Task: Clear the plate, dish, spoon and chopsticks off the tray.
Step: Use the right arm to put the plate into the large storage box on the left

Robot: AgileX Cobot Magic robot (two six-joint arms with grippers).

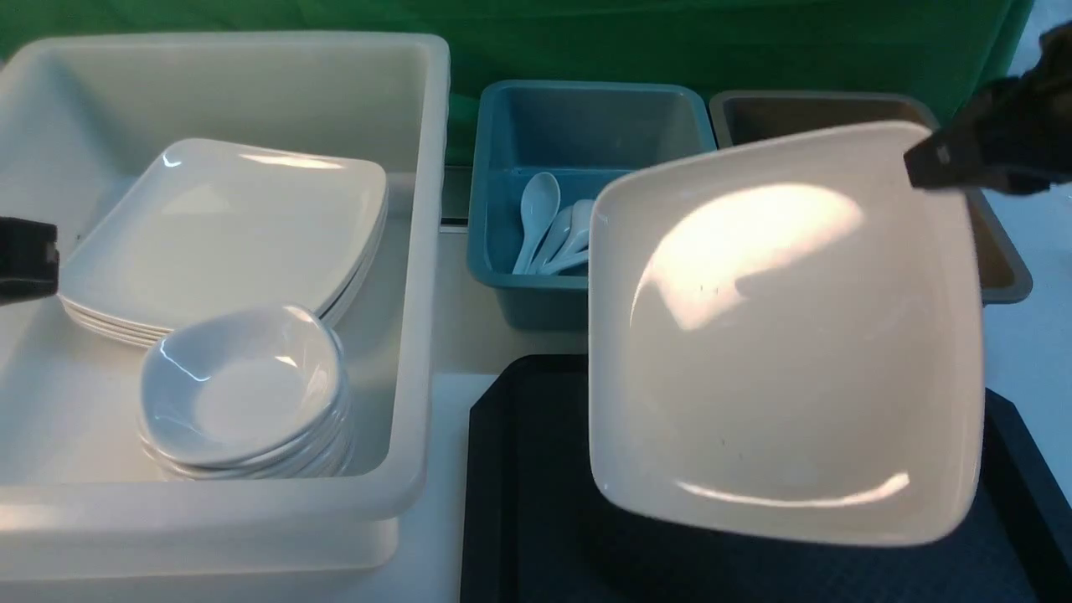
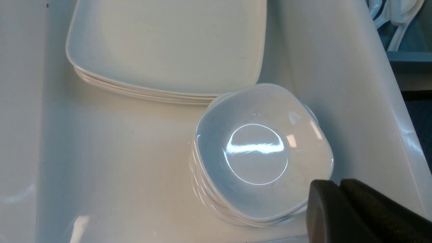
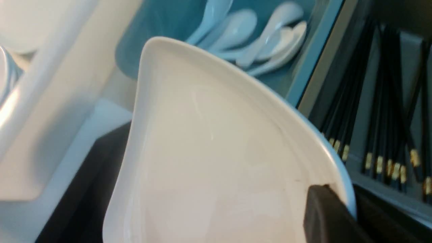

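My right gripper [image 1: 946, 163] is shut on the far right corner of the large white plate [image 1: 779, 335], which hangs tilted above the black tray [image 1: 536, 502]. In the right wrist view one finger lies on the plate [image 3: 209, 162] and the other sits behind its rim, the gripper [image 3: 341, 195] clamping it. The plate hides much of the tray. My left gripper [image 1: 29, 255] is shut and empty over the white bin; in its wrist view the gripper [image 2: 337, 184] sits beside a stack of small deep dishes [image 2: 260, 152]. Several white spoons [image 1: 553, 230] lie in the blue bin, and black chopsticks [image 3: 381, 111] lie in the brown bin.
The large white bin [image 1: 419, 276] at the left holds a stack of big plates [image 1: 226, 234] and the dish stack [image 1: 243, 394]. The blue bin [image 1: 494, 209] and the brown bin [image 1: 1001, 268] stand behind the tray. A green cloth hangs at the back.
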